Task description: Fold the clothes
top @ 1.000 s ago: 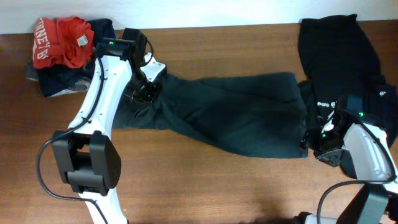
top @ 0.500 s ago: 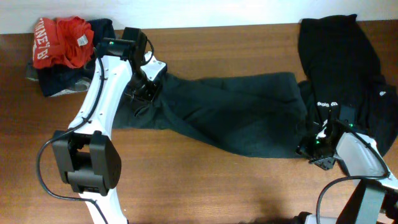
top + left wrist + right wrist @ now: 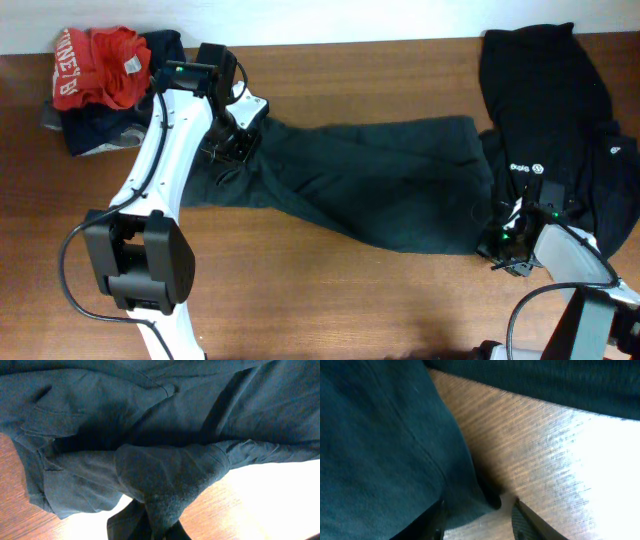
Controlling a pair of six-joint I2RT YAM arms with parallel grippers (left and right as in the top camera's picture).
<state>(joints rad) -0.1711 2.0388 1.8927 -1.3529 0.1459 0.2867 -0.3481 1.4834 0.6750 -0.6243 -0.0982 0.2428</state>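
**Mid-fold state, both arms on one garment.** The chief hazard lay at the right gripper [image 3: 479,521]. Its fingers [image 3: 438,519] stood apart astride the near right corner of the dark garment [image 3: 380,195], with bare wood showing between the cloth and one finger. If the jaws met on so thin a margin they could catch only the hem, or miss it, and the corner would drop once lifted. A second hazard lay at the left gripper [image 3: 229,150], which was clamped on a bunched fold at the garment's far left end. A pull from either arm could drag the whole cloth across the table [image 3: 330,300] rather than stretch it flat, or set the wrinkles into the fold.

The garment lay across the middle of the table, stretched left to right. It was a soft matte knit with a stitched hem, rumpled into ridges at the left end and smoother toward the right. The wood was glossy and finely grained, with strong glare in both wrist views.

A heap of black T-shirts [image 3: 545,90] bearing small white logos [image 3: 523,168] lay at the far right. It touched, or nearly touched, the garment's right edge. A red garment [image 3: 110,60] sat atop darker clothes [image 3: 100,135] at the far left.
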